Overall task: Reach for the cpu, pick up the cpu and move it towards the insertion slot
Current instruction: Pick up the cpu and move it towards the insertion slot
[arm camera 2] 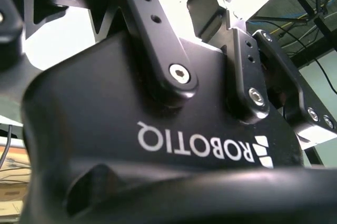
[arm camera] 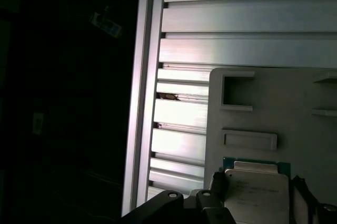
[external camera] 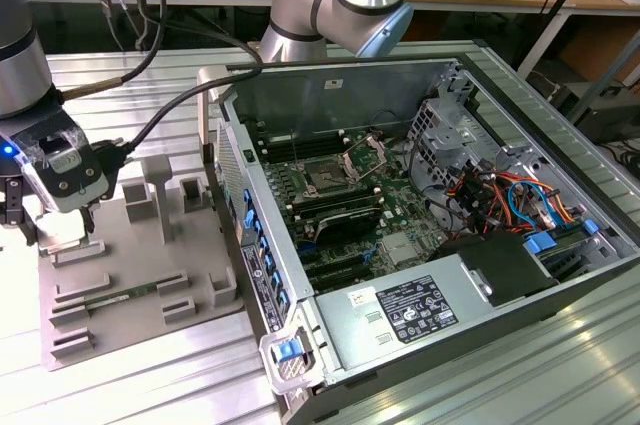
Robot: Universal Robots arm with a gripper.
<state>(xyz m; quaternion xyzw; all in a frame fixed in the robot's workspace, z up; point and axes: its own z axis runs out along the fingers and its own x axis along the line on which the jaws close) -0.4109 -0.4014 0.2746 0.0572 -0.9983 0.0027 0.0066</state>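
Observation:
The cpu, a small square chip with a pale silver top and a green rim, lies flat on the grey fixture plate in the first wrist view. My gripper is low over it, part closed, with one dark finger against each side of the chip and no gap left. In the exterior view the gripper hangs over the fixture plate's corner at the exterior view's left. The insertion slot, with its silver bracket raised, sits on the motherboard inside the open computer case.
A thin green memory stick lies in a groove of the fixture plate, among raised grey blocks. The arm's cable loops above the plate. The case wall stands between the plate and the motherboard. The ribbed metal table lies underneath.

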